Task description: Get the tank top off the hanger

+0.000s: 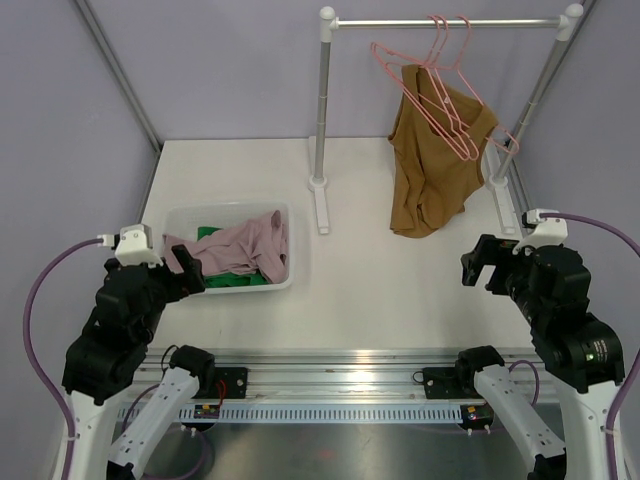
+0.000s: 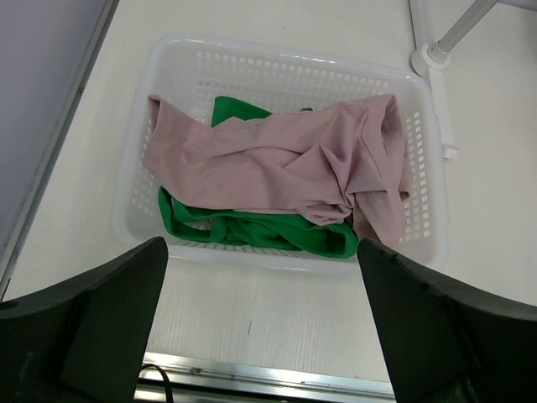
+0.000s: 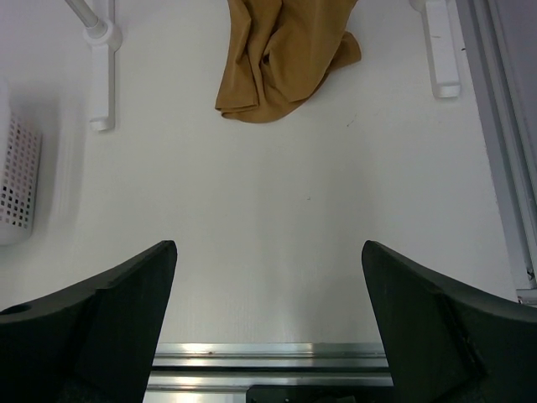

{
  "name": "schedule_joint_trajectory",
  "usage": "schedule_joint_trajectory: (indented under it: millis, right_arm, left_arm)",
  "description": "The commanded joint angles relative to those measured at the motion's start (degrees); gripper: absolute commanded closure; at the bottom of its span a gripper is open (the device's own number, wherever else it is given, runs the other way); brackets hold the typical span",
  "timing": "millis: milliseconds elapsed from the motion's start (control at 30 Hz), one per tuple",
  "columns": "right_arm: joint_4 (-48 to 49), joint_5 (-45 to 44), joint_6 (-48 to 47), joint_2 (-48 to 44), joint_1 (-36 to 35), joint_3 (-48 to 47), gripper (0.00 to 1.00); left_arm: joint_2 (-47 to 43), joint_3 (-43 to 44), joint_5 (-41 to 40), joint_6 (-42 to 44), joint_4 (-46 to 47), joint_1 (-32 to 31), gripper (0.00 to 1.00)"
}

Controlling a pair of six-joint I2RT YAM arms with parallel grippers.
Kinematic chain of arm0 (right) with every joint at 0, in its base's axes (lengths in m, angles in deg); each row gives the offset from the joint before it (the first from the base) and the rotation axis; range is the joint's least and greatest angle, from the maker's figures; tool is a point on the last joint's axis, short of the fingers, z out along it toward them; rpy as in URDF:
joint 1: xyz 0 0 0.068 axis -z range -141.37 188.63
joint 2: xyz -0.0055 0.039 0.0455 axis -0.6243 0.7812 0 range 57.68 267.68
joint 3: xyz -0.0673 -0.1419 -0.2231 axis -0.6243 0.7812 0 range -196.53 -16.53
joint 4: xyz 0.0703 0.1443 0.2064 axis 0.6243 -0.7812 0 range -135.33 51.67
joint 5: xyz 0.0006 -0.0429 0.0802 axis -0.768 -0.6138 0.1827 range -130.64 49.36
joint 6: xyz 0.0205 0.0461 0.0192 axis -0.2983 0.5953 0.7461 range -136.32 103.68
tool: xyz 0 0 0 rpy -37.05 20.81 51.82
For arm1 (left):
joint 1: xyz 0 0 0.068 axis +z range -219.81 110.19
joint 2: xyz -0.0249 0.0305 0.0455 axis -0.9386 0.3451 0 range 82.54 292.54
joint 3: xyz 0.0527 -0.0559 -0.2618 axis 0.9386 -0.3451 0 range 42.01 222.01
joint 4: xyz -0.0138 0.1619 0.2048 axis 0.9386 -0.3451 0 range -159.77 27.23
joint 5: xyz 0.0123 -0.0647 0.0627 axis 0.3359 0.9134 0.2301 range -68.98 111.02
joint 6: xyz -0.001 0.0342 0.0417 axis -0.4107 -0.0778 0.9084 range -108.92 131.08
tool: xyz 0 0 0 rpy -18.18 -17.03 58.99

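A brown tank top (image 1: 432, 160) hangs from a pink hanger (image 1: 448, 95) on the rail (image 1: 450, 22) at the back right; its hem rests on the table, seen also in the right wrist view (image 3: 277, 54). A second pink hanger hooks on the rail beside it. My right gripper (image 1: 488, 265) is open near the table's right front, well short of the tank top, with nothing between its fingers (image 3: 101, 319). On the left, my other gripper (image 1: 182, 268) is open just in front of the white basket (image 1: 180, 216), empty.
The white basket (image 2: 419, 243) holds a pink garment (image 2: 285, 164) over a green one (image 2: 252, 227). The rack's two posts (image 1: 322, 110) stand on white feet (image 3: 102, 80) on the table. Grey walls close the left and right sides.
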Motion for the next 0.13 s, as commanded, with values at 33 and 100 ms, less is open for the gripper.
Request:
schedule_joint_trajectory:
  millis: [33, 100]
  right_arm:
    - [2.1, 1.3, 0.0, 0.8, -0.4, -0.4, 0.01]
    - [2.2, 1.3, 0.0, 1.0, -0.4, -0.4, 0.0]
  left_arm:
    - [0.3, -0.1, 0.8, 0.4, 3.9, -0.1, 0.01]
    - [0.5, 0.1, 0.7, 0.4, 4.0, -0.1, 0.01]
